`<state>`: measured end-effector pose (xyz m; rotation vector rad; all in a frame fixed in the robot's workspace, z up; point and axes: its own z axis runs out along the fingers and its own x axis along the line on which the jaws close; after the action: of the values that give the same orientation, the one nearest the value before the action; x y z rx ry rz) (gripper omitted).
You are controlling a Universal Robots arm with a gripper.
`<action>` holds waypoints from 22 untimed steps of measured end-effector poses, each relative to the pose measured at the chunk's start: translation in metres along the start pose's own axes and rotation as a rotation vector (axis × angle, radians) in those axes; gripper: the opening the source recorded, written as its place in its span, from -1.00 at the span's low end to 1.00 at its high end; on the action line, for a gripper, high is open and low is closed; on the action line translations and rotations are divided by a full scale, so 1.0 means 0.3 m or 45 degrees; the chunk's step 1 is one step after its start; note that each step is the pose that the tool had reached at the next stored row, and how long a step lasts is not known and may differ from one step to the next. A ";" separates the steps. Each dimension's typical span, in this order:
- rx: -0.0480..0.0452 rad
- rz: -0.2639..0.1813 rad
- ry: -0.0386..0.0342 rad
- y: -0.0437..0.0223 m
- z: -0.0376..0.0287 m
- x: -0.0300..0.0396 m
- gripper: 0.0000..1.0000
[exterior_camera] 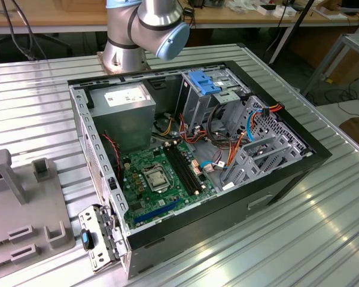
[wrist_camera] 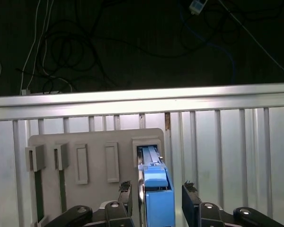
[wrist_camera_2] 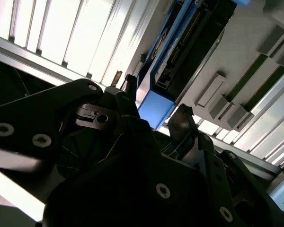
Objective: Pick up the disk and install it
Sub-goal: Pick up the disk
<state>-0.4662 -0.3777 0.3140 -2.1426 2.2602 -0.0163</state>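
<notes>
The disk (wrist_camera: 154, 163) stands on edge in a slot of the grey holder (wrist_camera: 85, 142), its blue end tab toward the gripper (wrist_camera: 156, 191). In the exterior view that holder sits on the slatted table (exterior_camera: 323, 239) at the exterior view's left, close beside the open computer case (exterior_camera: 227, 209).

The gripper straddles the disk with its jaws apart, one finger on each flat side. In the first wrist view one finger (wrist_camera: 126, 189) sits just beside the blue frame, while the other (wrist_camera: 189, 189) shows a clearer gap; nothing looks clamped yet. The second wrist view shows the same straddle, the blue tab between the two tips.

The step in hand looks like the grasp, so the task is barely begun. To do it well, centre the gripper across the disk so both pads meet the sides together; an uneven close could tip the disk against the slot wall. Keep the fingers square to the flat faces, and bear on the blue frame rather than the connector edge.
</notes>
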 end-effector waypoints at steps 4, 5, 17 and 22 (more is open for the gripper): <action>0.000 0.000 0.0001 -0.002 0.009 0.000 0.08; 0.000 0.000 0.0001 -0.003 0.010 0.000 0.08; 0.000 0.000 0.0001 -0.005 0.019 0.000 -0.09; 0.000 0.000 0.0032 -0.005 0.022 0.000 -0.09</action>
<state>-0.4646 -0.3777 0.3075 -2.1437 2.2612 -0.0193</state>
